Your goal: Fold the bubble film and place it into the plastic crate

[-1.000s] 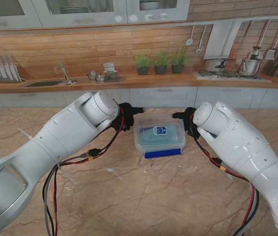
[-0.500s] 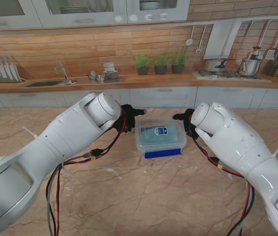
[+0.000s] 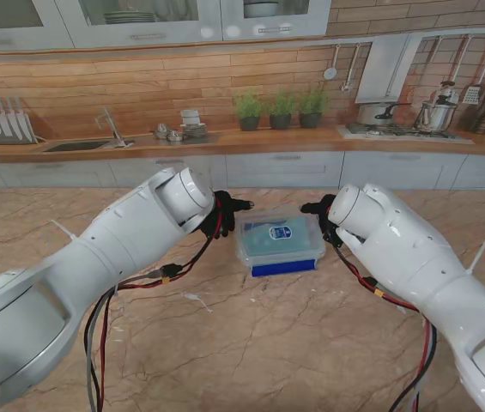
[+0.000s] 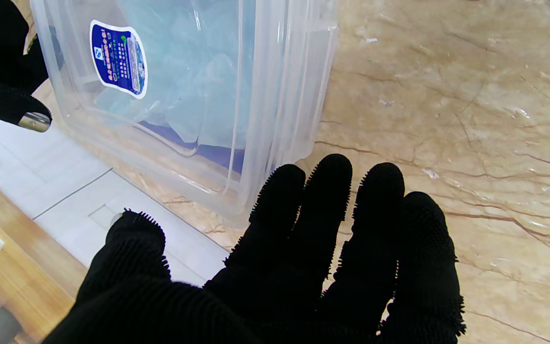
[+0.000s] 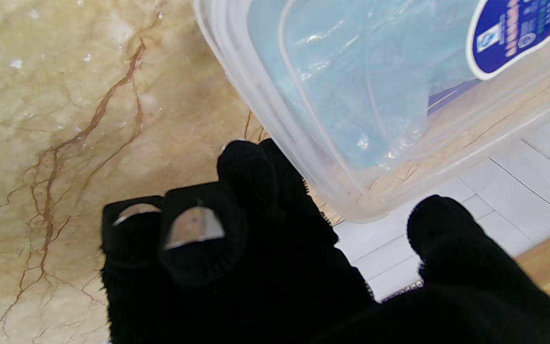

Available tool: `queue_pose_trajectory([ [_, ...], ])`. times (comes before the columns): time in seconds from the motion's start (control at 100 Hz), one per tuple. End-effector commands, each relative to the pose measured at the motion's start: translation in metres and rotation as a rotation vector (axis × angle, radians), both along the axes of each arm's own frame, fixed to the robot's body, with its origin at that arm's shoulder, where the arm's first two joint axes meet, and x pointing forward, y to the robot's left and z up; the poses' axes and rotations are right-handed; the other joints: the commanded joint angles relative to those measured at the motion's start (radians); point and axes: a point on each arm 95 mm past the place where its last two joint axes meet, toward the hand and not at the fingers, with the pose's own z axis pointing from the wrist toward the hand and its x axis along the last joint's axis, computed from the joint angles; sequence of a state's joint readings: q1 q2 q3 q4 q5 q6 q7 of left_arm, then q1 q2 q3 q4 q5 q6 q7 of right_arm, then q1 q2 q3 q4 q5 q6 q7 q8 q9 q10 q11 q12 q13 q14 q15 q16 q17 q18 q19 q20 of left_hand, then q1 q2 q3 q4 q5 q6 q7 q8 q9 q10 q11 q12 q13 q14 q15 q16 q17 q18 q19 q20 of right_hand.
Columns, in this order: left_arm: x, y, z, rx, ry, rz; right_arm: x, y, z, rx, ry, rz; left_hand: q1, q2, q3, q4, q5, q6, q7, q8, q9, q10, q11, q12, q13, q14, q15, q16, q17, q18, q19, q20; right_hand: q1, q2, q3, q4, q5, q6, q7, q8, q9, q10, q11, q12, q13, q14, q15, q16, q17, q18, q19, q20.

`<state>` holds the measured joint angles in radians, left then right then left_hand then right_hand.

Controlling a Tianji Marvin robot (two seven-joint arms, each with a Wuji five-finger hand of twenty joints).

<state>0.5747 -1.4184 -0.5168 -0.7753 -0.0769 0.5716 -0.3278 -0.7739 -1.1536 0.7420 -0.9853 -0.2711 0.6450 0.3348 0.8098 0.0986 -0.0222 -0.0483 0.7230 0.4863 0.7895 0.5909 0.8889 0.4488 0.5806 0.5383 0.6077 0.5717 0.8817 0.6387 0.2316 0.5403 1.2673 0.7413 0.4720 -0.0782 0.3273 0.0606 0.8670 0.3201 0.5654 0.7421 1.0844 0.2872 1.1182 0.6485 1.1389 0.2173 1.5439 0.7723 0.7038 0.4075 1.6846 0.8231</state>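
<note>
The clear plastic crate (image 3: 249, 254) with a blue label stands mid-table with a dark blue latch strip along its near side. Pale blue bubble film (image 3: 259, 244) lies crumpled inside it, also visible through the wall in both wrist views (image 4: 194, 71) (image 5: 351, 86). My left hand (image 3: 230, 209), in a black glove, hovers just off the crate's left far corner, its fingers (image 4: 322, 200) spread and holding nothing. My right hand (image 3: 318, 209) is at the crate's right far corner (image 5: 351, 200), fingers (image 5: 194, 229) partly curled, thumb apart, nothing in it.
The marble table (image 3: 268, 343) stretches nearer to me from the crate. Its far edge runs just beyond the crate and both hands. Behind it stands a kitchen counter with a sink (image 3: 79, 144), potted plants (image 3: 281, 110) and a stove (image 3: 397, 129).
Both forearms have swung slightly inward and nearer to me, while the hands stay beside the crate's far corners. The crate's labelled top has sunk a little at its far side.
</note>
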Motion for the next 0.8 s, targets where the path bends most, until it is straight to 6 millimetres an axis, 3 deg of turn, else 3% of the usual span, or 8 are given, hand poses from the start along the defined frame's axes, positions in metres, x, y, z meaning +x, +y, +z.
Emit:
queue_pose_trajectory([
  [0.0, -0.003, -0.012, 0.003, -0.009, 0.007, -0.025, -0.002, 0.011, -0.001, 0.018, -0.004, 0.019, 0.021, 0.015, -0.009, 0.014, -0.010, -0.166, 0.007, -0.001, -0.022, -0.037, -0.015, 0.004, -0.010, 0.008, -0.007, -0.002, -0.015, -0.035, -0.002, -0.008, -0.023, 0.001, 0.001, -0.015, -0.015, -0.150, -0.008, -0.002, -0.023, 0.157, 0.038, -0.004, 0.027, -0.003, 0.003, 0.003, -0.028, -0.144, 0.071, 0.011],
  [0.57, -0.011, -0.004, -0.002, 0.079, -0.006, -0.030, -0.013, 0.001, -0.011, -0.006, -0.003, -0.019, 0.027, 0.003, -0.009, 0.015, -0.040, -0.170, -0.061, -0.047, -0.047, -0.032, -0.030, 0.002, -0.033, 0.003, -0.024, -0.006, -0.036, -0.046, -0.010, -0.020, -0.036, -0.005, 0.014, -0.021, -0.039, -0.143, -0.017, -0.012, -0.052, 0.159, 0.011, -0.022, -0.009, 0.020, -0.042, 0.001, -0.070, -0.137, 0.037, 0.017],
  [0.79, -0.018, 0.004, 0.002, 0.085, -0.050, -0.020, -0.018, -0.008, -0.009, -0.029, -0.037, -0.041, 0.028, 0.002, -0.008, 0.015, -0.043, -0.171, -0.065, -0.053, -0.051, -0.034, -0.033, 0.001, -0.036, 0.002, -0.027, -0.007, -0.039, -0.047, -0.011, -0.022, -0.042, -0.007, 0.019, -0.024, -0.067, -0.144, -0.030, -0.019, -0.088, 0.161, -0.046, -0.059, -0.065, 0.060, -0.136, -0.014, -0.134, -0.120, -0.020, 0.003],
])
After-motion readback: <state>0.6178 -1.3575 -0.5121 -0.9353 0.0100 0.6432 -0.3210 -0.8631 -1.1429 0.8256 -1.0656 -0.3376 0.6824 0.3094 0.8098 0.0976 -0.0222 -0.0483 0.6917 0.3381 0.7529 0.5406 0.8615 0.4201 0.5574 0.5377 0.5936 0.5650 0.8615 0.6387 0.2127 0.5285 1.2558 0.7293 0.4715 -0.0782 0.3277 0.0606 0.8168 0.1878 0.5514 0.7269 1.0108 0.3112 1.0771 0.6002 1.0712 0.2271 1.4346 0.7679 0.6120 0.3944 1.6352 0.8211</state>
